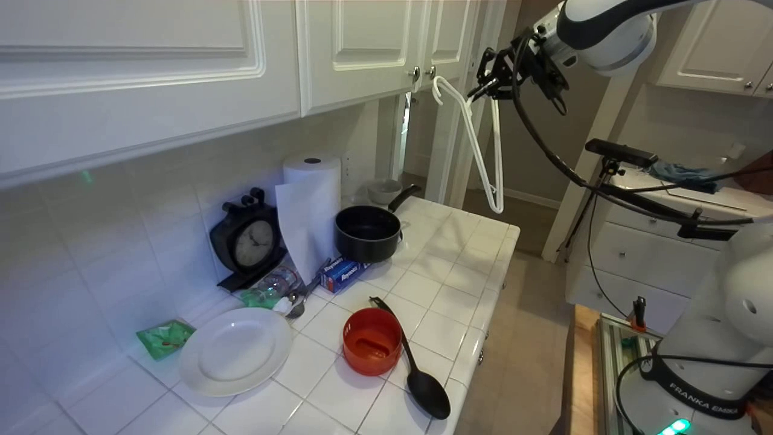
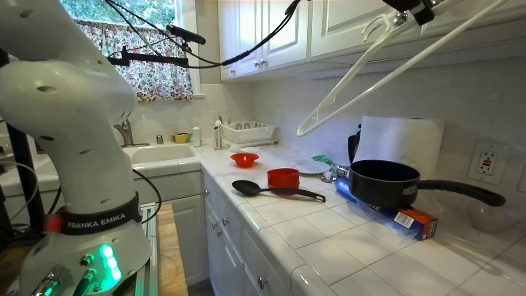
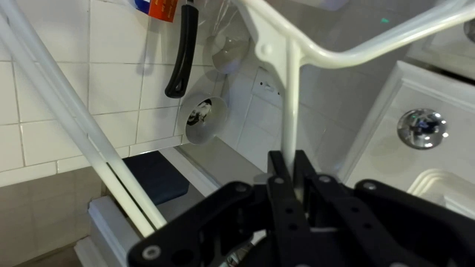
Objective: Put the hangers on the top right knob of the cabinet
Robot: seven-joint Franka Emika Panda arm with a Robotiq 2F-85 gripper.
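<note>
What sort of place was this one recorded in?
Probably a home kitchen: there's a sink with a faucet, a white dish rack, and wall cabinets above a tiled counter.

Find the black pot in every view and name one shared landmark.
In an exterior view: the black pot is near the middle, right of the paper towel roll, handle angled up to the right.
In an exterior view: the black pot is right of centre, handle pointing right.
In the wrist view: only its handle shows, near the top, left of centre.
Shared landmark: the white hangers, seen in all three views.
</note>
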